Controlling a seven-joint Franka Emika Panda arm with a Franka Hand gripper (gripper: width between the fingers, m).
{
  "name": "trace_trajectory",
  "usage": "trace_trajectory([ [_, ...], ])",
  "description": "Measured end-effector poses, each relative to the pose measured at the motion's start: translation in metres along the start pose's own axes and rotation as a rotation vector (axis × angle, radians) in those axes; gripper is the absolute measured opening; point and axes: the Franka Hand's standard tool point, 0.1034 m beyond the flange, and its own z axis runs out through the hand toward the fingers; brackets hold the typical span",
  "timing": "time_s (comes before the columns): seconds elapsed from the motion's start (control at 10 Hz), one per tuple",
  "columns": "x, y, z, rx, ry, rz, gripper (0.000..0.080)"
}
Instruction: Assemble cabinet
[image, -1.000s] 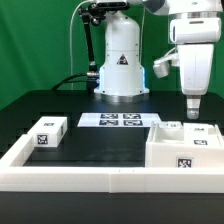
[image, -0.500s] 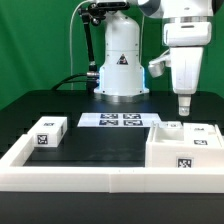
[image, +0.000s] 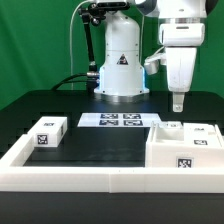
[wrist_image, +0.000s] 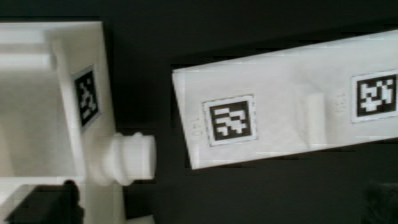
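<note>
Claw hangs wide apart and empty above the cabinet at the exterior view's right, and dropping off-line risks clipping its wall.

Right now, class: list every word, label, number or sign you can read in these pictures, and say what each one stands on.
No words or numbers can be read anywhere.
Triangular warning sign, not legible: on the white robot base.
Square black-and-white tags, patterns only, no text: on the cabinet, the small white block and the marker board.
</note>
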Motion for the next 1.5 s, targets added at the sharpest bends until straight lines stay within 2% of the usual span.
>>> trace_trajectory([
  [0.1,0.002,-0.011,0.009,-0.022,0.023,-0.079,0.0797],
  [0.2,0.002,-0.018,0.014,-0.031,0.032,-0.109,0.0797],
  [0.6,-0.010,-0.030,0.042,0.005,0.045,-0.032,0.0797],
  [1.1,-0.008,-0.035,0.049,0.022,0.044,-0.013,0.0797],
  [1.2,-0.009,-0.037,0.051,0.028,0.044,-0.012,0.0770],
  [1.5,-0.009,-0.038,0.053,0.032,0.043,-0.012,0.0219],
])
